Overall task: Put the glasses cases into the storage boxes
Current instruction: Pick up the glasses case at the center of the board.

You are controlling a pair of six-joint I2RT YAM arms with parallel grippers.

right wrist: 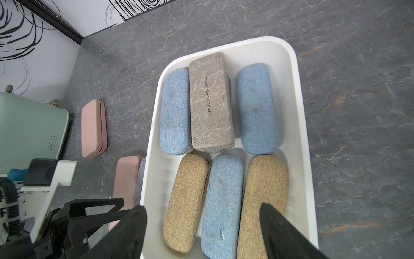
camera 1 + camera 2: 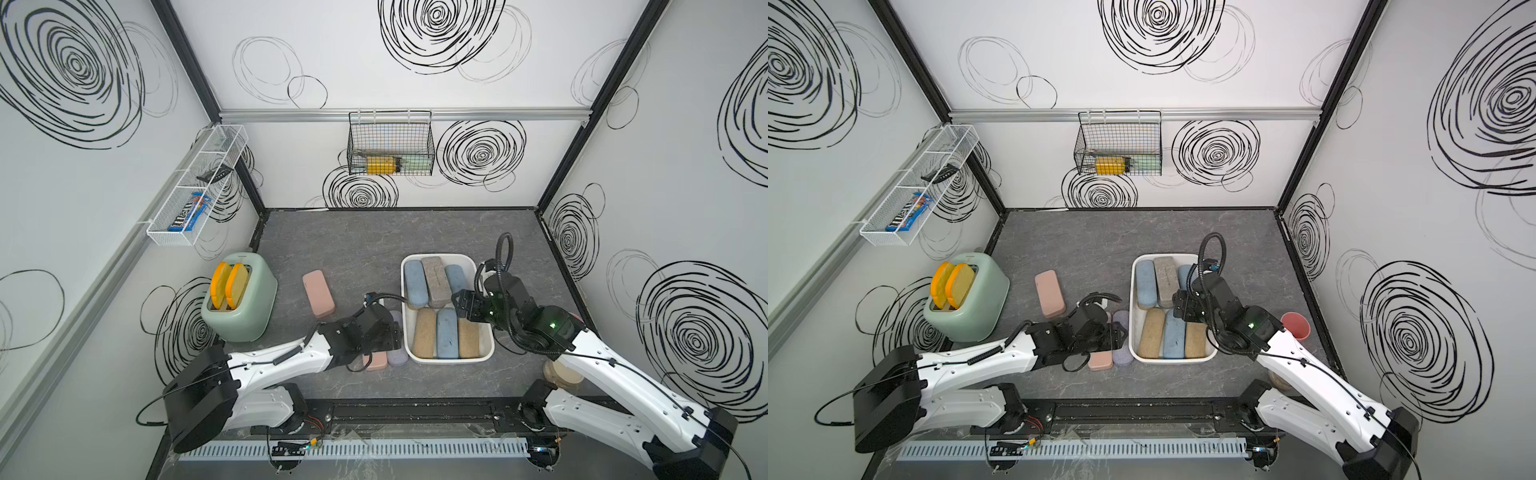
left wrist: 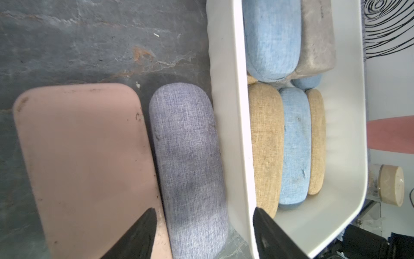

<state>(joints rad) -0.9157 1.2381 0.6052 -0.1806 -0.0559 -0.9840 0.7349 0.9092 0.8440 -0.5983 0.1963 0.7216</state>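
Observation:
The white storage box (image 2: 440,257) (image 1: 300,134) holds several glasses cases: blue, tan and a grey rectangular one (image 1: 210,103). Against its left wall on the table lie a lilac case (image 3: 190,161) (image 2: 397,358) and a flat pink case (image 3: 85,157) (image 2: 376,361). My left gripper (image 3: 204,209) (image 2: 392,334) hangs low over them, open, one finger over the pink case's edge and the other at the box's rim, with the lilac case between. A second pink case (image 2: 318,293) (image 1: 93,129) lies further left. My right gripper (image 1: 202,206) (image 2: 459,305) hovers open above the box's near row.
A green toaster (image 2: 241,303) with orange-edged toast stands at the left. A pink cup (image 2: 1295,325) and a lidded jar (image 3: 391,188) sit right of the box, by the right arm. Wire baskets (image 2: 390,143) hang on the back and left walls.

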